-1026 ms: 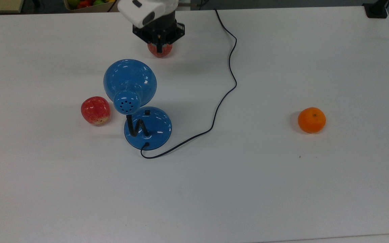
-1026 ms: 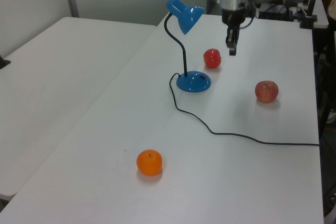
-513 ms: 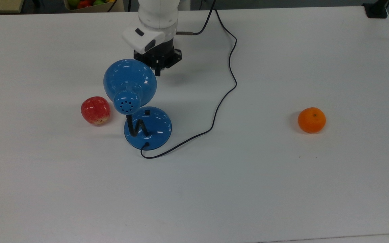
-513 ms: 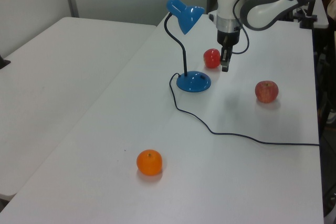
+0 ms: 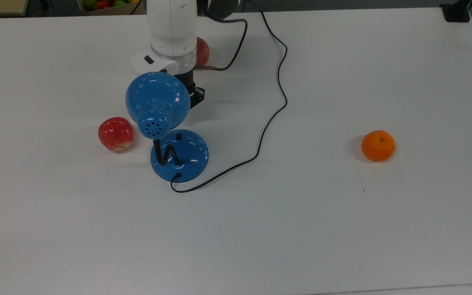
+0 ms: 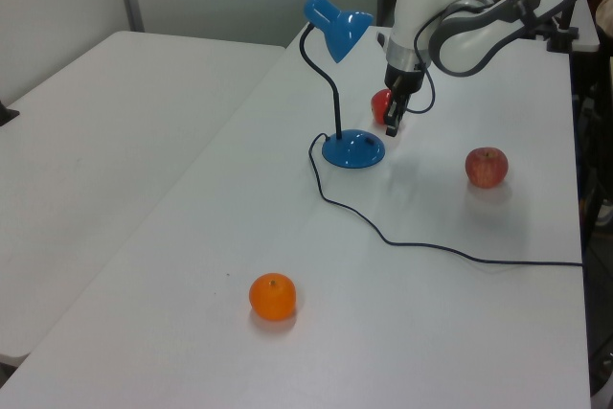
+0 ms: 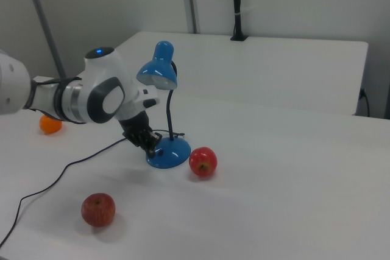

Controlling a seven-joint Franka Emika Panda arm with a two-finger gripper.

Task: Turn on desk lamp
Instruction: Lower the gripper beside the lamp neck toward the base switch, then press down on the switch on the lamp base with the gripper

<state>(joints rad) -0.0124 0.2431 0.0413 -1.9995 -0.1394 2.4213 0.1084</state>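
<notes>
The desk lamp is glossy blue, with a dome shade on a bent black gooseneck over a round base. A small black switch sits on the base's far side in the top view. In the left view my gripper hangs just right of the base, low over the table, fingers together and holding nothing. The right view has the gripper at the left rim of the base. In the top view the shade hides its tips and the white wrist stands behind.
The lamp's black cord snakes over the white table to the far edge. One red apple lies left of the base in the top view, another behind the arm. An orange lies far right.
The arm has come forward and down from beside the far apple to the lamp's base. That apple now shows behind the arm. Lamp and fruit have not moved.
</notes>
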